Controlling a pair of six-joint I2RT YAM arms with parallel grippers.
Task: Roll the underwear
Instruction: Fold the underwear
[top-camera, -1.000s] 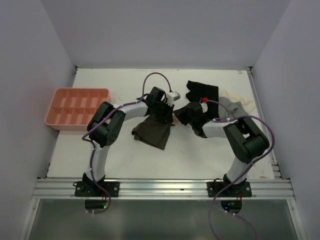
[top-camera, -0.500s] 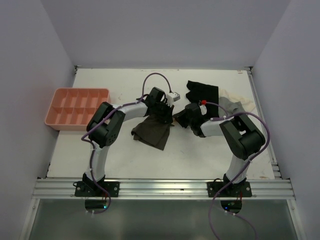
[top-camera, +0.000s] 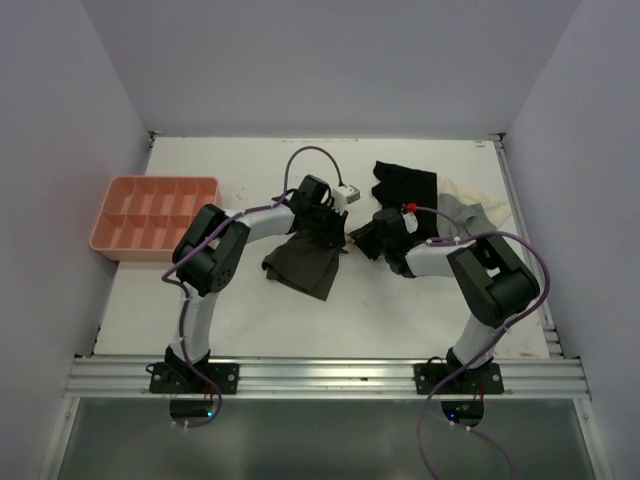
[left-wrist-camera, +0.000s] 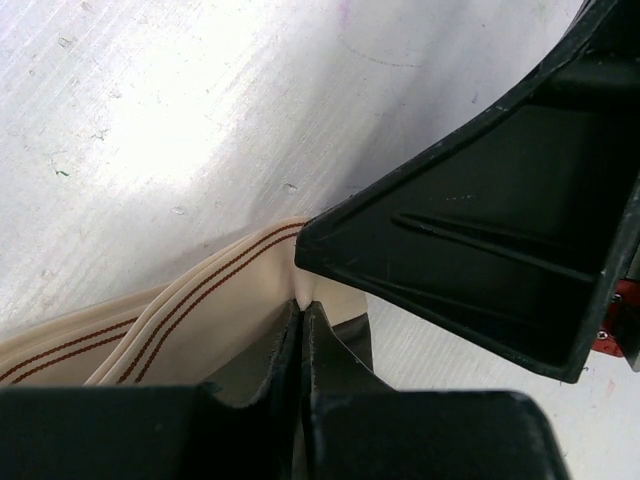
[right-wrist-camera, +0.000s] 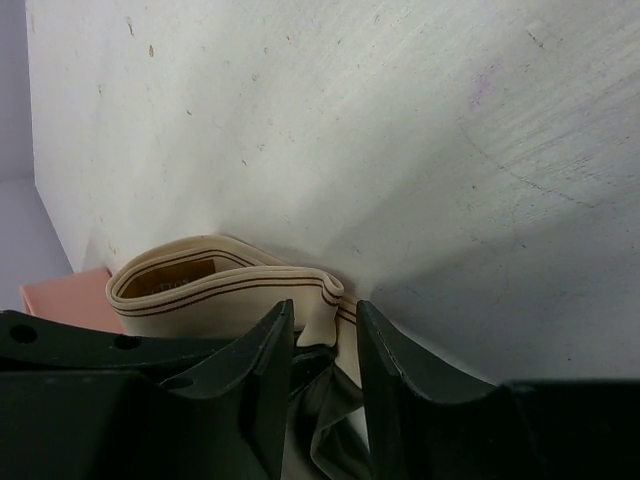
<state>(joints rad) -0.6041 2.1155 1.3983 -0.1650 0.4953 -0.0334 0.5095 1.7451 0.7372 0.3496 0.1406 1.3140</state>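
Underwear (top-camera: 303, 265) lies flat on the table (top-camera: 400, 310), centre of the top view, between my two arms. Its long axis runs on a slant from the far-right corner, which is up at my grippers, down to the near-left corner. The waistband end points far-right and the body spreads out toward the near-left. The fabric is dark brown, soft and matte, with some wrinkles. The waistband (left-wrist-camera: 170, 325) is pale beige elastic with thin dark red-brown stripes running along it. In the right wrist view the band is folded into a flattened loop standing on edge. A tan patch sits inside that loop, maybe a label, too blurred to read. My left gripper (top-camera: 338, 237) is pressed together, pinching the beige band at its fold, and brown cloth shows just under the tips. My right gripper (top-camera: 358, 240) sits just beside it, nearly touching. Its fingers (right-wrist-camera: 275, 345) are spread partway, with the folded end of the band in the gap between them. I cannot tell if either pad touches the band. Black garment (top-camera: 405, 182) lies far-right of the grippers, with a grey-and-cream garment (top-camera: 472, 210) beside it. Pink tray (top-camera: 104, 215) is on the left, well apart.
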